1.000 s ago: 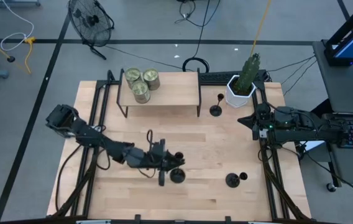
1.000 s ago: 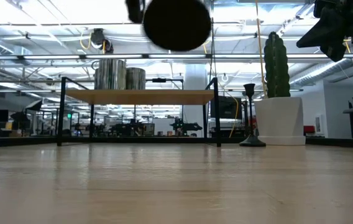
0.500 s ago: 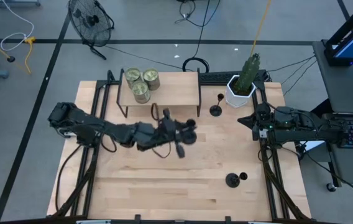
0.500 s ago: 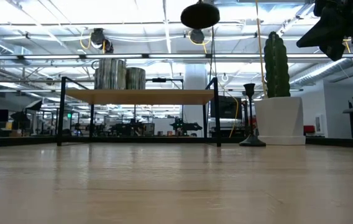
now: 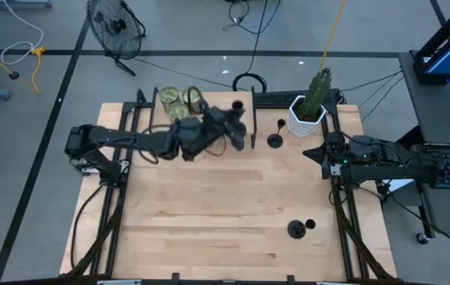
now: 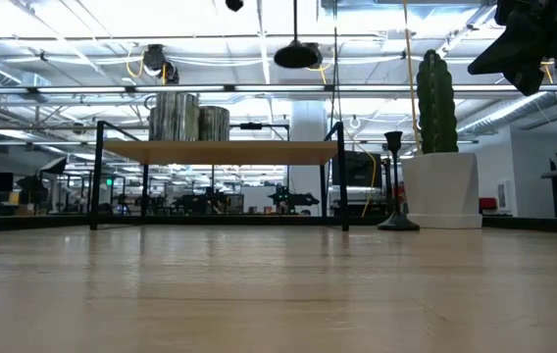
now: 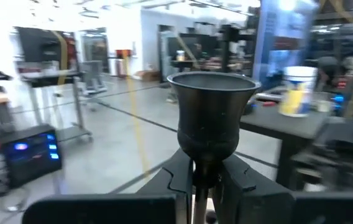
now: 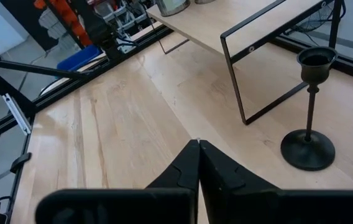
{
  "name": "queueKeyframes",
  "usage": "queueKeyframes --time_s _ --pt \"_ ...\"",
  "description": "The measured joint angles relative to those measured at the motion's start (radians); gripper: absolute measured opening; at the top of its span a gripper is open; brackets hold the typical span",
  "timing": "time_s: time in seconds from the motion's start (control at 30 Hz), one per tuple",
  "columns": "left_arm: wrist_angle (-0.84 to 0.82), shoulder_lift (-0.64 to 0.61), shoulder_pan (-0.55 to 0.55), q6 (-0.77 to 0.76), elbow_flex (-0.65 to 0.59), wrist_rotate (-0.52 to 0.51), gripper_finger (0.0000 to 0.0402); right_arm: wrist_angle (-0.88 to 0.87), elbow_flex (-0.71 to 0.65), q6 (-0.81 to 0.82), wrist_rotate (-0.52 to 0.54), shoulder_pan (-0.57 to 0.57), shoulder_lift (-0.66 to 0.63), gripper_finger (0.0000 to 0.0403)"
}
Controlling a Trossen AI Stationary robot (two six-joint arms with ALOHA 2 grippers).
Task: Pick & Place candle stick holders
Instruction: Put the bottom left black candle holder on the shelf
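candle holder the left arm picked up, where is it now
The candle holder is shut in the left gripper, held in the air over the small shelf's right end.

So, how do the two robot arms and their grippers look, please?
Both arms are dark, nearly black, with jointed segments. The left gripper has two flat black fingers with notched inner edges. The right gripper has matching black fingers tapering to a point. The right arm shows a small green light.

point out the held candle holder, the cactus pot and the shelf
held candle holder (image 7: pixel 212 118): left wrist view, on its cup
cactus pot (image 6: pixel 442 191): low view, white front wall
shelf (image 6: pixel 220 152): low view, wooden top's front edge
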Motion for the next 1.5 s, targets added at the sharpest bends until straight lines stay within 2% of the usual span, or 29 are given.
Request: queueKeyframes --time_s 0.27,0.47,0.63,1.0,1.2,1.37,1.5 --pt "0.024 0.000 0.170 0.010 0.000 0.019 0.0032 0.008 0.000 -0.002 0.000 0.000 0.000 0.0000" --pt "0.024 0.000 0.251 -0.025 0.000 0.044 0.0031 0.008 0.000 -0.002 0.000 0.000 0.000 0.0000" --pt "0.049 0.032 0.278 -0.019 0.000 0.045 0.0031 0.008 0.000 -0.002 0.000 0.000 0.000 0.0000" --pt "0.250 0.198 0.332 0.014 0.000 0.008 0.0031 0.007 0.000 -0.002 0.000 0.000 0.000 0.0000" --pt "0.212 0.233 0.341 0.034 0.000 -0.061 0.0031 0.006 0.000 -0.002 0.000 0.000 0.000 0.0000" --pt "0.173 0.230 0.347 0.030 0.000 -0.069 0.0031 0.006 0.000 -0.002 0.000 0.000 0.000 0.0000" --pt "0.111 0.229 0.353 -0.037 0.000 -0.072 0.0032 0.006 0.000 -0.002 0.000 0.000 0.000 0.0000"
